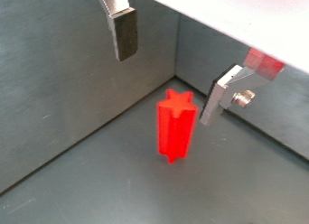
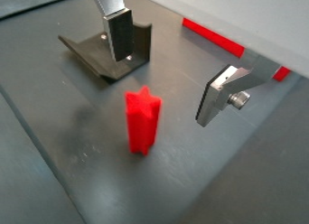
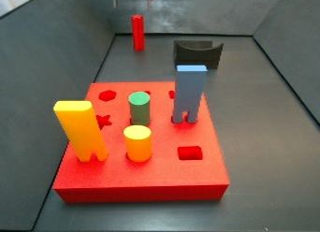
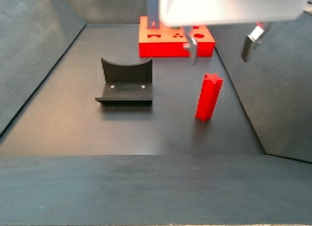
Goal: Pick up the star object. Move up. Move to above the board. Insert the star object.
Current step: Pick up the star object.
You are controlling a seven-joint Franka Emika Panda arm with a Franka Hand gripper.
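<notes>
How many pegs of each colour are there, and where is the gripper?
Red: 1, the star object, standing on the floor
Yellow: 2
Green: 1
Blue: 1
Total: 5
The gripper hangs open above the star object.

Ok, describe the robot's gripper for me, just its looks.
The gripper, above the red star peg, has two flat silver metal fingers. Each ends in a dark pad on its inner face. One finger carries a small round silver screw head on its side. In a side view the body above them is a pale, whitish block. No cables or markings show.
</notes>
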